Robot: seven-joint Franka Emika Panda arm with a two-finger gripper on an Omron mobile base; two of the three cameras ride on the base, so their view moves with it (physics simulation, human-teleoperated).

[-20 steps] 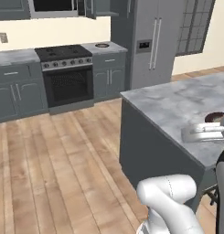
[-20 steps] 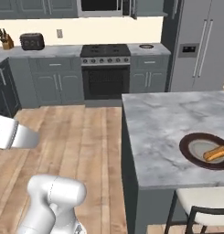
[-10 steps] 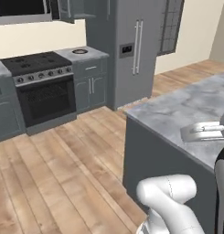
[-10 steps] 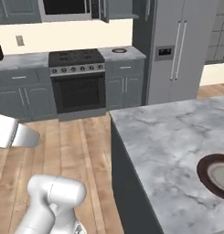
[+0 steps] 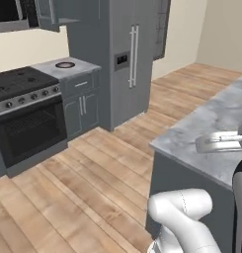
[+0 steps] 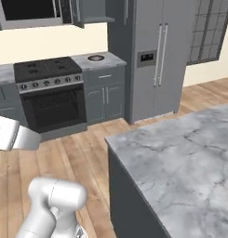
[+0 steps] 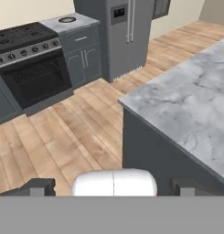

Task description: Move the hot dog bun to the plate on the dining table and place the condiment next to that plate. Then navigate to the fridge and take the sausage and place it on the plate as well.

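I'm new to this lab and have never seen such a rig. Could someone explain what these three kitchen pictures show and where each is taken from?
It is a rendered kitchen. The machine is a white robot arm on a driving base. Two pictures come from cameras on that base, behind the arm to its left and right. The third looks along the arm's claw, whose two dark tips stand wide apart at the bottom; it is open and holds nothing. Ahead are a grey fridge, a stove and a small counter with a round thing on it. Beside the robot is a marble dining table; the part shown in the right base view is bare.
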